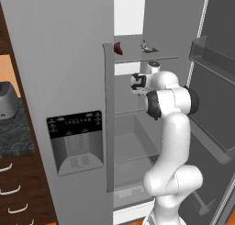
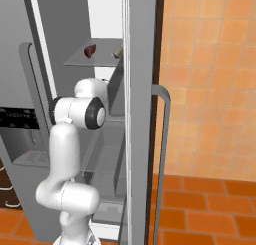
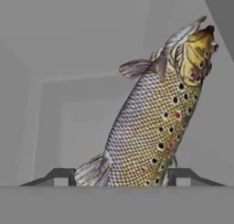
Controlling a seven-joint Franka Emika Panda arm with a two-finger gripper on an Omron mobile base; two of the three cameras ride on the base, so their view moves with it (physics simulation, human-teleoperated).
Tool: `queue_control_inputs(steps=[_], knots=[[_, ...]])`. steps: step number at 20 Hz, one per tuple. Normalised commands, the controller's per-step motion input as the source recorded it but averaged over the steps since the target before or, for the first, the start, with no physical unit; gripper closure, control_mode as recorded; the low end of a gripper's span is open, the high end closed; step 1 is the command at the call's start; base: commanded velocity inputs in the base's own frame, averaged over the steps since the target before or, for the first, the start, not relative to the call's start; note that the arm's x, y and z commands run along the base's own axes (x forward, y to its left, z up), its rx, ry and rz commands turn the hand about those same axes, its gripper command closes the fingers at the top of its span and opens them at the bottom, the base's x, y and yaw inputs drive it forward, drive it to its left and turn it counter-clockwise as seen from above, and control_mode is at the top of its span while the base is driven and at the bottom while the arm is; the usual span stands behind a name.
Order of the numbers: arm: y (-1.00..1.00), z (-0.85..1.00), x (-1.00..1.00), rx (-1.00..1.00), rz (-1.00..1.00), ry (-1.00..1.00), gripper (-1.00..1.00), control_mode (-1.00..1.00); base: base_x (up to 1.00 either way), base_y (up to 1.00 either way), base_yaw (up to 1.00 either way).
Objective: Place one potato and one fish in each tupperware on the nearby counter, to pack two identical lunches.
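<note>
1. The arm reaches into the open fridge (image 1: 137, 141), its door (image 1: 215, 81) swung wide on the right, so the work stands at the fetching stage and not yet at the packing stage
2. The claw (image 3: 122, 176) has a spotted fish (image 3: 151, 127) between its two tips: the tail end lies in the gap and the head points away toward the fridge's back wall
3. The tips stand close against the fish on either side, but whether they are clenched on it or only set around it I cannot tell
4. A second fish (image 1: 148, 47) lies on the upper glass shelf (image 1: 160, 58), well apart from a small dark red lump (image 1: 118, 47) at the shelf's left end; this fish looks untouched
5. The hand works below that upper shelf, so the fish at the claw seems to belong to a lower level of the fridge
6. To the left of the fridge a silver toaster (image 1: 7, 104) stands on the dark table (image 1: 18, 141)
7. Judged from this, at most one fish is in hand; how full the tupperware is I cannot tell
8. Left to do, as I judge it: lift this fish out, carry it to a tray on the table, then fetch the other fish and the potatoes, so that each tray ends with one of each
</note>
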Motion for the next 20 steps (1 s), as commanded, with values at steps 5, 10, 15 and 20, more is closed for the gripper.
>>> queue_control_inputs(steps=[5, 10, 15, 20], knots=[[0.40, -0.42, -1.00, 0.00, 0.06, -0.01, 1.00, -1.00, 0.00, 0.00, 0.00], [0.27, 0.00, -1.00, 0.00, 0.05, -0.02, 1.00, -1.00, 0.00, 0.00, 0.00], [0.19, 0.11, -1.00, 0.00, 0.05, 0.00, 1.00, -1.00, 0.00, 0.00, 0.00], [0.03, 0.79, -1.00, 0.00, 0.02, 0.00, 1.00, -1.00, 0.00, 0.00, 0.00]])
